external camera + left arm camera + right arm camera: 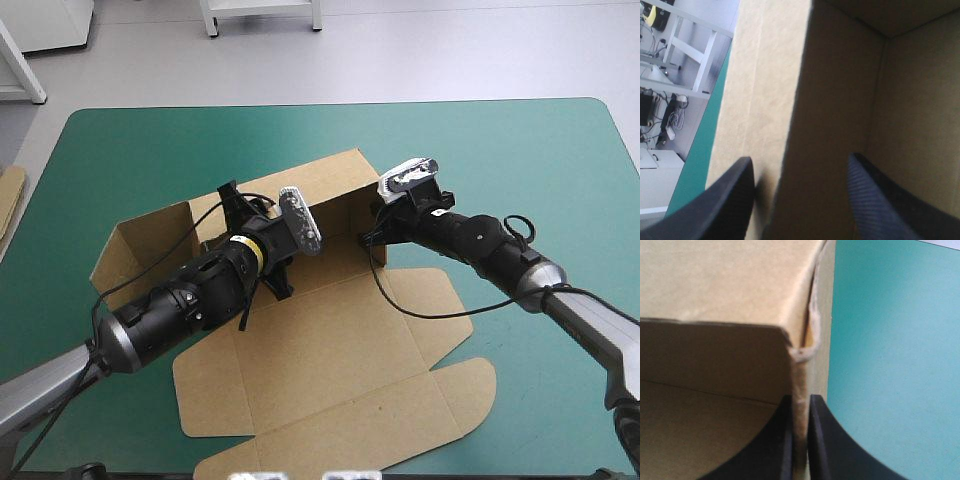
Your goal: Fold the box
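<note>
Nearest me, the flat part of the brown box (330, 370) is lying spread on the teal-green bench (520, 150), its flaps fanning out toward 6 o'clock. The box is sitting about mid-bench, and its far part is standing up. A long wall is rising along the 12 o'clock side and a shorter one is angling up at 9 o'clock.

The left hand (235, 205) is reaching in from 7 o'clock to the long wall. Seen from the wrist, this left hand (800, 160) is gaping, its black fingers (730, 200) standing well apart with an upright fold of board between them.

The right hand (372, 235) is coming in from 4 o'clock to the 3 o'clock end of that wall. Up close, the right hand (800, 399) is pinching the wall's thin edge, its two fingers all but meeting on the board. Bare bench is showing just beside it.

Off at 9 o'clock, a strip of more board (10, 200) is poking in at the bench's edge.
</note>
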Controlling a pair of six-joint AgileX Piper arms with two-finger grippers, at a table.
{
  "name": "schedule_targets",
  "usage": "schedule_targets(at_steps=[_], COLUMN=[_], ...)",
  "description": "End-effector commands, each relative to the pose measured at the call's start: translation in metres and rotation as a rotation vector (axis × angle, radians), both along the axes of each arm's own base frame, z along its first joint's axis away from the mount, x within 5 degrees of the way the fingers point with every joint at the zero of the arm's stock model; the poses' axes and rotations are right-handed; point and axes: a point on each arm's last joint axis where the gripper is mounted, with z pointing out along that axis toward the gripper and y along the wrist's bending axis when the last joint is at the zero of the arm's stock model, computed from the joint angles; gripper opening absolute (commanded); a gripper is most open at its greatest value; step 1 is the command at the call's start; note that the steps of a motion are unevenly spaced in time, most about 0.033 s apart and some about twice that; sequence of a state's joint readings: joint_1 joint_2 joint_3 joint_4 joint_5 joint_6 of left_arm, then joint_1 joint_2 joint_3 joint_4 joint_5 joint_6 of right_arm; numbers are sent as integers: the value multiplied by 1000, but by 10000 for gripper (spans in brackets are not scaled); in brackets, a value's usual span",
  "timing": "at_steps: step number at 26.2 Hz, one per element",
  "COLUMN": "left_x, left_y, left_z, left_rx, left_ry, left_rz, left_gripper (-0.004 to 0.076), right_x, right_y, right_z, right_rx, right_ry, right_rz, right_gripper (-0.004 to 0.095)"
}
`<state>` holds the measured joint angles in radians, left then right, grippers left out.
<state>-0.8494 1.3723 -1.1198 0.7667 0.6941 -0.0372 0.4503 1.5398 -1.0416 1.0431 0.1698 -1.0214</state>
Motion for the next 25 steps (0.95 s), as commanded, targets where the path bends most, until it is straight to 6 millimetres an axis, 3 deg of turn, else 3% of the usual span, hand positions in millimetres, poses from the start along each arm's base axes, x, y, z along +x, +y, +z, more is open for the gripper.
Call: schedule_targets(at_steps=[1, 8, 10, 13, 17, 22, 25], left_x=[-23, -56, -60, -61, -60, -42, -20], left_y=[-5, -5, -2, 7, 17, 52, 106], left_z=[24, 41, 47, 69, 100, 138, 158], left_rx=[-42, -137, -163, -186, -259, -420, -538], left_ry=[-53, 18, 62, 82, 71, 131, 150], left_rz=[-59, 8, 57, 125, 183, 287, 467], left_gripper=[402, 385, 307, -1, 0, 0, 0], right_x=[-3, -2, -2, -3, -5, -7, -5], right_y=[0, 0, 0, 0, 1, 1, -1], right_z=[20, 20, 20, 19, 16, 19, 35], right_rx=[49, 49, 51, 65, 72, 59, 30], right_ry=[-37, -46, -43, -13, 35, 96, 156], right_rz=[-8, -19, -19, -11, -10, -12, -35], right_gripper=[1, 1, 1, 1, 2, 1, 1])
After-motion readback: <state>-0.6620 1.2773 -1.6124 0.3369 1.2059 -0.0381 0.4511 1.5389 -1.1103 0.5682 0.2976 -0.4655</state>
